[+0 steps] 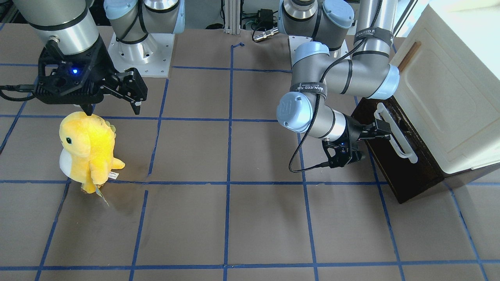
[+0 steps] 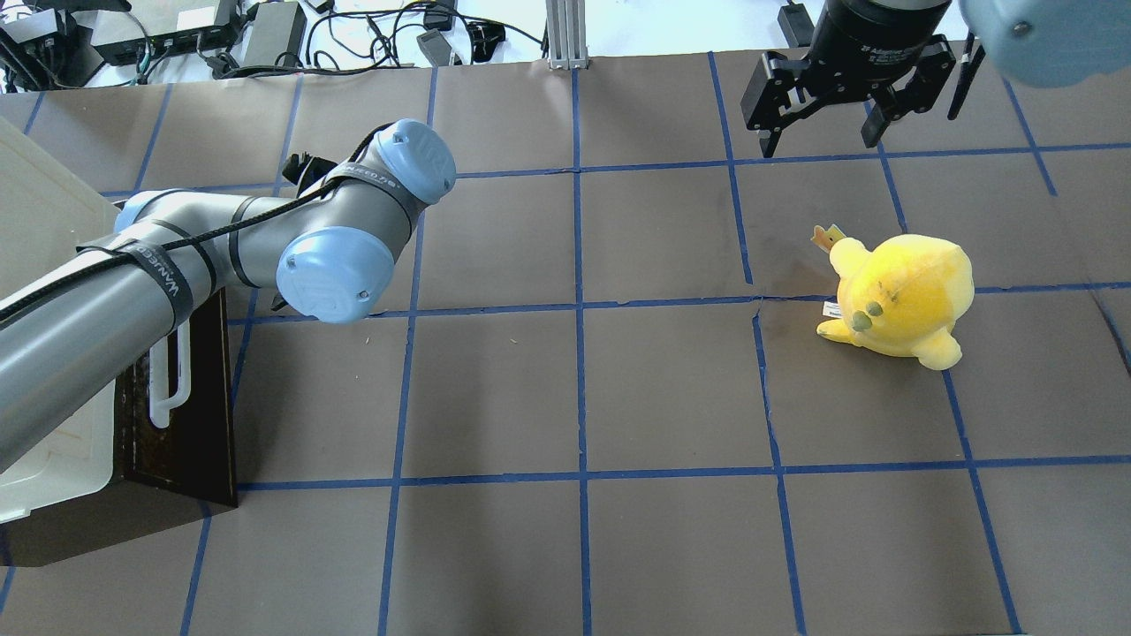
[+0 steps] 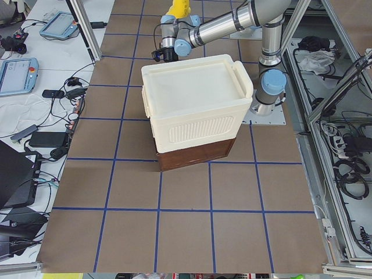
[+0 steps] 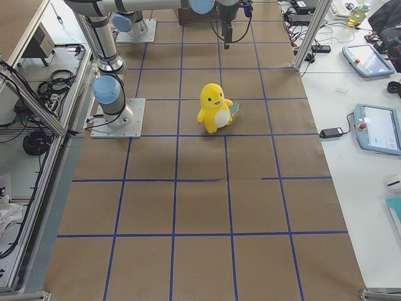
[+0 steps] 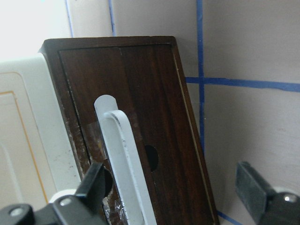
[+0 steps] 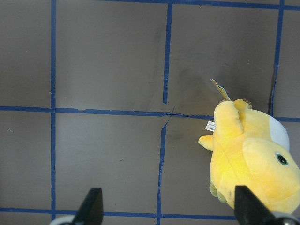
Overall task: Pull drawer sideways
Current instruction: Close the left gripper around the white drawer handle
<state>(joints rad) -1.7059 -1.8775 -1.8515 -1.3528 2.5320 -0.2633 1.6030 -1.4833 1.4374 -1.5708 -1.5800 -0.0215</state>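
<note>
The drawer has a dark brown front and a long white bar handle. It sits under the cream cabinet, at the table end on my left. In the left wrist view the drawer front lies close against the cabinet. My left gripper is open at the handle's upper part. In its wrist view the handle stands between the spread fingers, close to the left finger. My right gripper is open and empty, hovering above the table.
A yellow plush toy stands on the brown paper table below my right gripper; it also shows in the right wrist view. The cabinet door has a small brown wooden handle. Cables and power boxes lie beyond the table's far edge.
</note>
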